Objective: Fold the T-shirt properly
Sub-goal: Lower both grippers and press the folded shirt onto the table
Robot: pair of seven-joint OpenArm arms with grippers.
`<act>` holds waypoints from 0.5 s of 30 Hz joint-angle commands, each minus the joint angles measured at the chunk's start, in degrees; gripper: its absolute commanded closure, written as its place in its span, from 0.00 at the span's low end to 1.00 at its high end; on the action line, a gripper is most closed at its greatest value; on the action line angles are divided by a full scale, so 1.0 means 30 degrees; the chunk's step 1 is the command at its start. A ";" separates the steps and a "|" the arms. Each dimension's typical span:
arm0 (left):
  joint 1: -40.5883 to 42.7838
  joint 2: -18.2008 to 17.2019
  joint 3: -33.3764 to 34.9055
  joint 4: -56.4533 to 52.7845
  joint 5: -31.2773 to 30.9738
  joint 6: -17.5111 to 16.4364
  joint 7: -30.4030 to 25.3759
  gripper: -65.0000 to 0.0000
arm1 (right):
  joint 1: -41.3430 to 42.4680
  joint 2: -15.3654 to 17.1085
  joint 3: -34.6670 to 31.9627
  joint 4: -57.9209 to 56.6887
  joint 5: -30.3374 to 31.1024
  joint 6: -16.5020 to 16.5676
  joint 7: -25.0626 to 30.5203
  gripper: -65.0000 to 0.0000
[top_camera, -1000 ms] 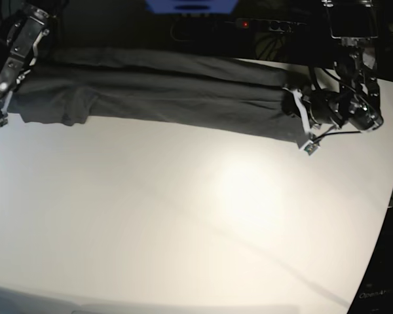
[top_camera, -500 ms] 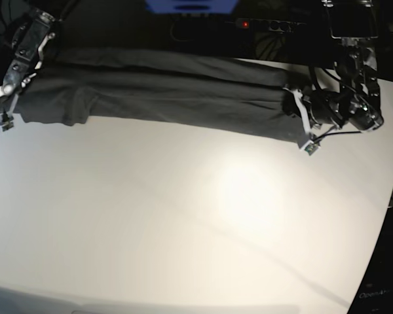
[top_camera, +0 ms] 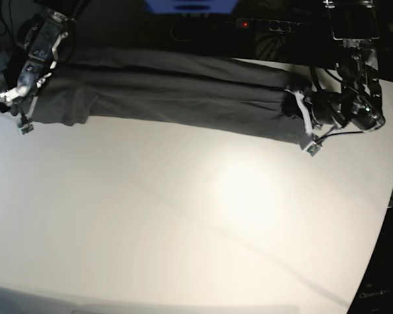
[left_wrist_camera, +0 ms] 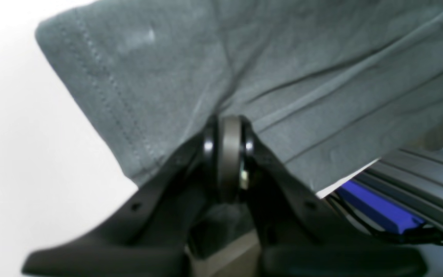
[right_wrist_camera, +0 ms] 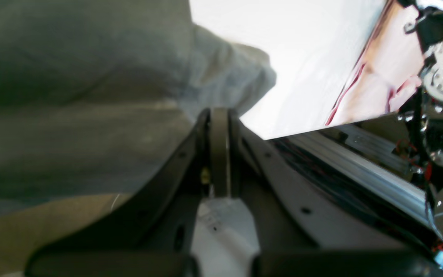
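The T-shirt (top_camera: 164,91) is laid as a long folded band along the far edge of the white table (top_camera: 196,222). Its hemmed end is clamped between the closed jaws of the left gripper (left_wrist_camera: 227,127). The right gripper (right_wrist_camera: 219,115) is closed and empty above the opposite end of the cloth.

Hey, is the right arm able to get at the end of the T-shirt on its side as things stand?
Probably yes. The right gripper is already above that end of the T-shirt, its jaws shut, with cloth below them in the right wrist view. Nothing lies between them on the white table.
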 commanded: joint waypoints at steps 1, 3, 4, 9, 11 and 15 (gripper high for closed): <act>0.0034 -0.0160 0.0024 -0.0218 0.1156 0.0105 0.0315 0.96 | 0.0138 0.0087 0.0057 -0.0235 -0.0131 -0.0090 -0.0028 1.00; 0.0034 -0.0160 0.0024 -0.0482 0.1127 0.0105 0.0257 0.96 | 0.0109 0.0117 0.0057 -0.1231 0.0514 -0.0090 0.0411 1.00; 0.0034 -0.0160 0.0024 -0.0570 0.1127 0.0105 0.0257 0.96 | 0.0050 0.0117 0.0086 -0.1641 0.0748 -0.0090 0.0675 1.00; 0.0034 -0.0218 0.0024 -0.0599 0.1127 0.0105 0.0227 0.96 | 0.0109 0.0058 0.1200 -0.3136 0.0895 -0.0090 0.1290 1.00; 0.0034 -0.0248 0.0024 -0.0599 0.1127 0.0105 0.0227 0.96 | 0.0167 0.0087 0.1317 -0.3517 0.0895 -0.0090 0.1290 1.00; 0.0034 -0.0248 -0.0005 -0.0599 0.1127 0.0105 0.0227 0.96 | 0.0226 0.0234 0.1171 -0.3634 0.0924 -0.0090 0.1496 1.00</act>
